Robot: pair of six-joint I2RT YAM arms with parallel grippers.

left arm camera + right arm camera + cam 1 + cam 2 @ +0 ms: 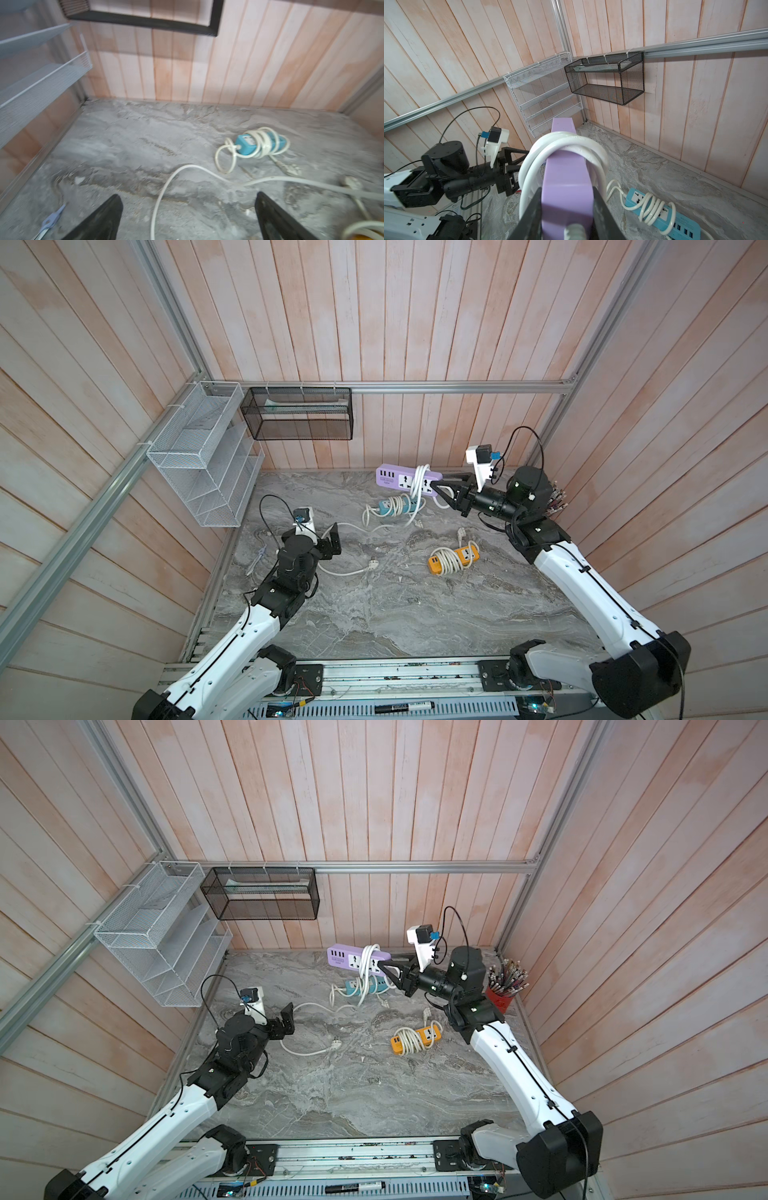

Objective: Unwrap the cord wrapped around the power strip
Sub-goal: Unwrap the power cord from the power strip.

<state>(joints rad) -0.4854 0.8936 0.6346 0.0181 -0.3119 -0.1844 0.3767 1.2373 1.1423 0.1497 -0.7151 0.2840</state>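
Note:
The purple power strip [392, 477] is lifted near the back wall, with my right gripper [436, 486] shut on its end; in the right wrist view the black jaws press on both sides of the strip [564, 176]. A few loops of its white cord [419, 483] still wrap its middle, thick in the right wrist view [550, 149]. The freed cord [353, 526] trails down across the table to the plug [372, 563]. My left gripper [332, 540] is open and well above that loose cord [166, 187], holding nothing [188, 196].
A blue power strip [392, 507] and an orange one [455, 558] lie cord-wrapped on the marble table [374, 614]. A white mesh rack [203, 456] and black mesh basket [297, 414] hang on the walls. A red cup of pens [505, 988] stands back right. A small blue tool [52, 218] lies left.

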